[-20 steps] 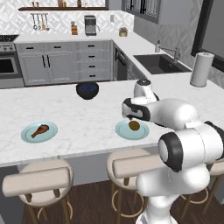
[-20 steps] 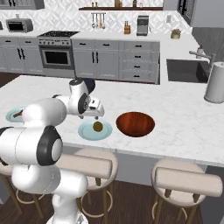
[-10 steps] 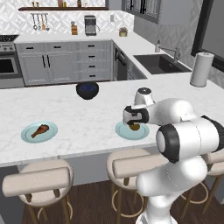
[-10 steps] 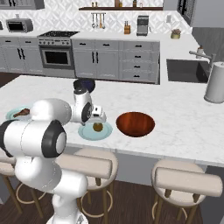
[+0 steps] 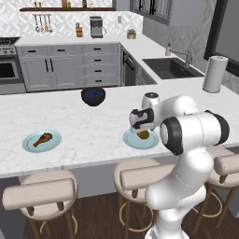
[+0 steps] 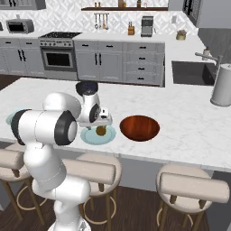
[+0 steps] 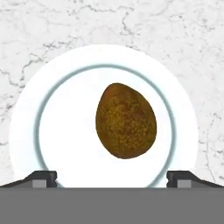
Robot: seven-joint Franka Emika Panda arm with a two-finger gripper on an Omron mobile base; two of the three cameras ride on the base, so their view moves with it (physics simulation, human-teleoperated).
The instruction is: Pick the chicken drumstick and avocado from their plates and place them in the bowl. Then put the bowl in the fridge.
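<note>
Fingers [image 7: 43,177] spread wide, dark tips far apart at the bottom of the hand view, nothing between them but the plate below. Next, by size: marble island counter [image 5: 93,126], white with grey veins, carrying everything of the task. Reddish-brown bowl [image 6: 139,127] sitting empty on the counter just beside the near plate, on its right in the right base view. Near plate [image 7: 52,109], pale blue and round, lying flat at the counter's front edge, directly under the gripper [image 7: 112,177]. Second plate [image 5: 32,142], same kind, well apart from the first, at the far left of the left base view. Small dark bowl [image 5: 93,95] further back on the counter, toward the kitchen side. Paper towel roll [image 5: 214,73] upright near the sink [image 5: 170,67]. Gripper pointing down, hovering just above the avocado, not touching it as far as can be told. Chicken drumstick [image 5: 43,138], orange-brown, lying across the second plate, thin bone end toward the left. Avocado [image 7: 126,121], brownish-olive and egg-shaped, resting on the near plate slightly off centre, narrower end toward the top of the hand view.
</note>
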